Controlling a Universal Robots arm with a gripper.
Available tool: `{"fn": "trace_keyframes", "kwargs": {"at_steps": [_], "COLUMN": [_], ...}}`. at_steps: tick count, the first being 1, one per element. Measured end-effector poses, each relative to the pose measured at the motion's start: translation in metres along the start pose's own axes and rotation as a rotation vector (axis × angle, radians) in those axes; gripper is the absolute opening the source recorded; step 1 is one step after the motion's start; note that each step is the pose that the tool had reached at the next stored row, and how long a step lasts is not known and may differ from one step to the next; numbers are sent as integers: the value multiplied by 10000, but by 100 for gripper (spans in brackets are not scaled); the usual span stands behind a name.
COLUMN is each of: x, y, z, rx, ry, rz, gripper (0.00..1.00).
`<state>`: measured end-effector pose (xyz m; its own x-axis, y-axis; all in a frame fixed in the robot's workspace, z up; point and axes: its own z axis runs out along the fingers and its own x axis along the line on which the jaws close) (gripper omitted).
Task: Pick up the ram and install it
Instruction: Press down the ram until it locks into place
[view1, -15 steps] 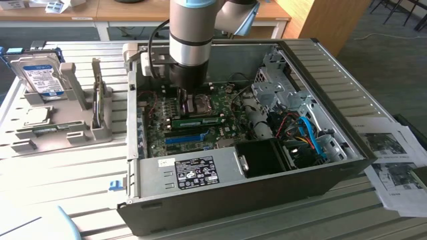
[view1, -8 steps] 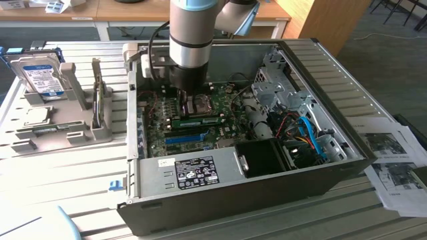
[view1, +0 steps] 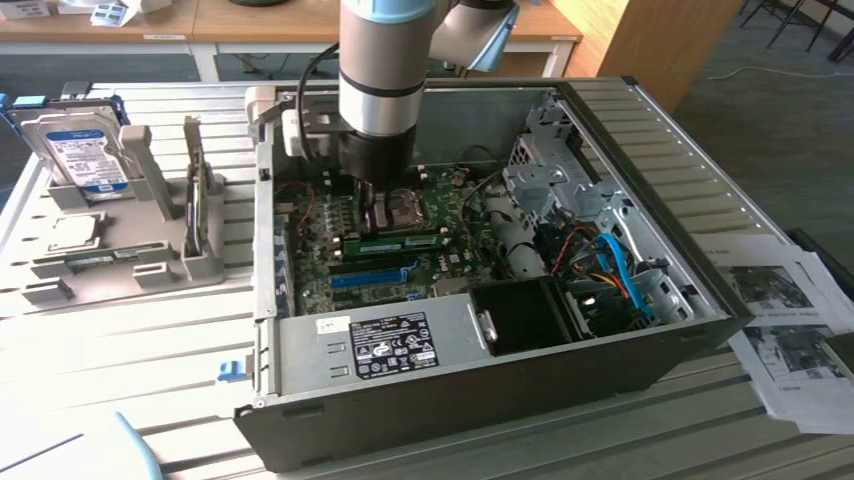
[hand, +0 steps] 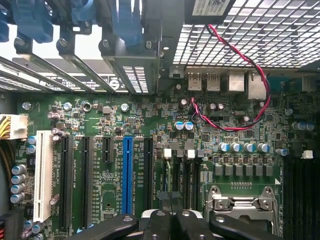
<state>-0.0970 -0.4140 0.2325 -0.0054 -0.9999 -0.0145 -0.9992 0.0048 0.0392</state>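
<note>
Ram seated flat just below hand, fingers pressed together, empty. Light, stiff, fragile; grip long edges.

You have a pale slatted table carrying everything. Toward the exterior view's right, the open computer case rests directly on it. At the exterior view's left, a grey parts holder sits on the slats, close beside the case. Printed paper sheets lie on the table at the exterior view's right, just beside the case.
</note>
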Motion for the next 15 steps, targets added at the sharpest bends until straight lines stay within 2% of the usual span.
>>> {"fn": "trace_keyframes", "kwargs": {"at_steps": [15], "x": [1], "y": [-1], "z": [39], "rx": [-1], "ry": [2], "rz": [0], "gripper": [9]}}
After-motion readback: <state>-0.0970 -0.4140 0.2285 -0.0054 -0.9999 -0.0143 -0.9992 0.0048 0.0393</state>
